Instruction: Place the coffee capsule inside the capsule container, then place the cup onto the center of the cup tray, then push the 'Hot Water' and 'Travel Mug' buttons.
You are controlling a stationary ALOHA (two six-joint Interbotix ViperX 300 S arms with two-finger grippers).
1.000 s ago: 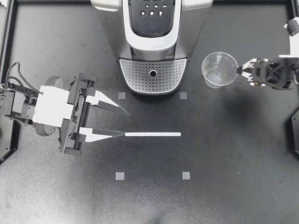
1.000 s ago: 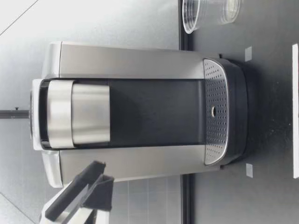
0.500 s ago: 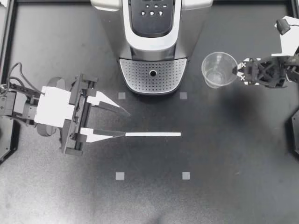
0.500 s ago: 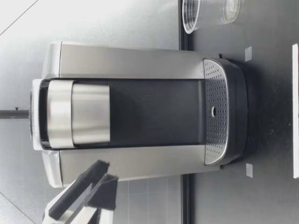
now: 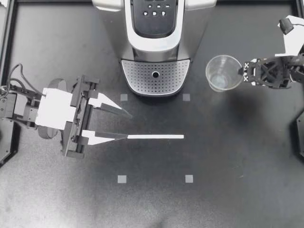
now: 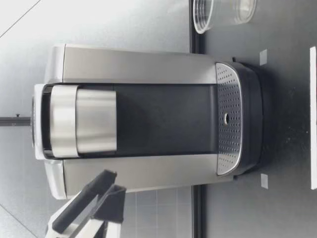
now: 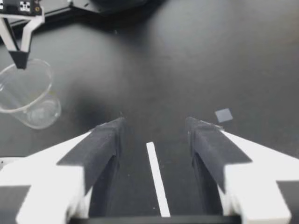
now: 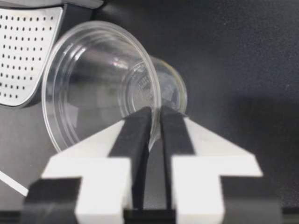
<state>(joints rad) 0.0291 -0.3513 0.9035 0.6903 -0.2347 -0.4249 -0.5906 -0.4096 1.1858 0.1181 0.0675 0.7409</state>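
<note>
nearest us, well in front of the coffee machine [image 5: 156,42], the table [image 5: 237,156] carries small grey squares [image 5: 122,179] and a white strip [image 5: 155,137] lying flat. our left gripper [image 5: 128,126] hangs in front of the machine and off to its left. its fingers [image 7: 100,144] are spread wide and hold nothing. in the left wrist view the white strip runs along the table between them, and in the top view one fingertip sits right at the strip's end.

farther on, the cup tray [image 5: 137,76], a perforated plate, sits at the machine's foot. the clear cup [image 5: 223,72] is just beside the tray on the machine's right, mouth up, not on the tray. we cannot tell whether its base rests on the table. our right gripper [image 5: 241,72] comes in from the machine's right. it is closing on the cup's wall at the rim: in the right wrist view one finger [image 8: 135,135] is inside the cup and the other outside, not yet tight on the thin plastic.

farthest from us, the buttons [image 5: 154,13] sit on the machine's dark top panel. we cannot tell which is which.
</note>
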